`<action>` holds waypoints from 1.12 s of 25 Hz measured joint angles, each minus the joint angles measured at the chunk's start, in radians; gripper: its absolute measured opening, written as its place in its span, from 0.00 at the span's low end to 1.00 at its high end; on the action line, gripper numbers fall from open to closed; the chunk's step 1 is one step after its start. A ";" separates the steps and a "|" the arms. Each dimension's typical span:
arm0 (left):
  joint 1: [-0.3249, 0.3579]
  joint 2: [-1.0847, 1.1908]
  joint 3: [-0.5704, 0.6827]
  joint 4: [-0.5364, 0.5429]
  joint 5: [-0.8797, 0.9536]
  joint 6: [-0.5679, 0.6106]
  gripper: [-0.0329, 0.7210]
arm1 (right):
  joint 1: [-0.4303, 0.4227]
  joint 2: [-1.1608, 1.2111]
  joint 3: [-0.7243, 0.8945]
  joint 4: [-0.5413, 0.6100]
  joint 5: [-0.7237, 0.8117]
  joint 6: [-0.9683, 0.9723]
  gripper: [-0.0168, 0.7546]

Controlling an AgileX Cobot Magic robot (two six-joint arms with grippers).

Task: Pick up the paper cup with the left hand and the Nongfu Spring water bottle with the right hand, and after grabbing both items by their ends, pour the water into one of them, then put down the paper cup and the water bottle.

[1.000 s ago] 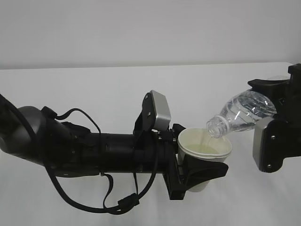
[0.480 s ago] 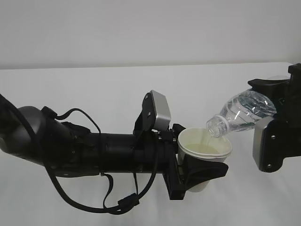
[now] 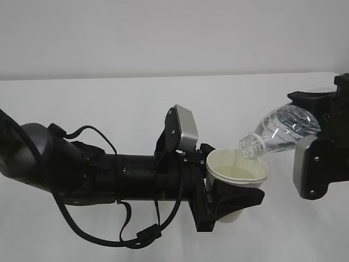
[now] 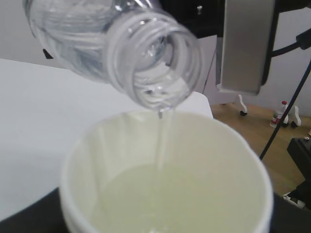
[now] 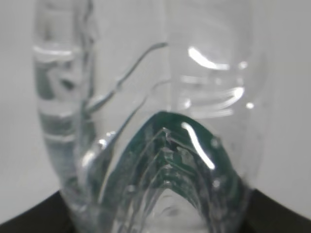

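My left gripper [image 3: 229,194] is shut on the white paper cup [image 3: 238,170], held upright above the table; its black fingers wrap the cup's lower wall. The cup [image 4: 165,194] holds pale water [image 4: 160,199]. My right gripper [image 3: 322,147] is shut on the base end of the clear Nongfu Spring water bottle [image 3: 283,131], tilted with its open neck [image 3: 250,147] down over the cup's rim. A thin stream of water [image 4: 162,138] falls from the bottle mouth [image 4: 155,63] into the cup. The right wrist view is filled by the bottle [image 5: 150,126] with its green label showing through.
The white table [image 3: 109,103] spreads under both arms, with a plain grey wall behind. The left arm's black body and loose cables [image 3: 109,180] lie low across the left half. A wooden floor and stand legs [image 4: 243,104] show beyond the table edge.
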 joint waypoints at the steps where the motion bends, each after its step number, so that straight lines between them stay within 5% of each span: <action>1: 0.000 0.000 0.000 0.000 0.002 0.000 0.67 | 0.000 0.000 0.000 0.000 -0.002 0.000 0.55; 28: 0.000 0.000 0.000 -0.014 0.002 -0.002 0.67 | 0.000 0.000 0.000 0.000 -0.015 0.000 0.55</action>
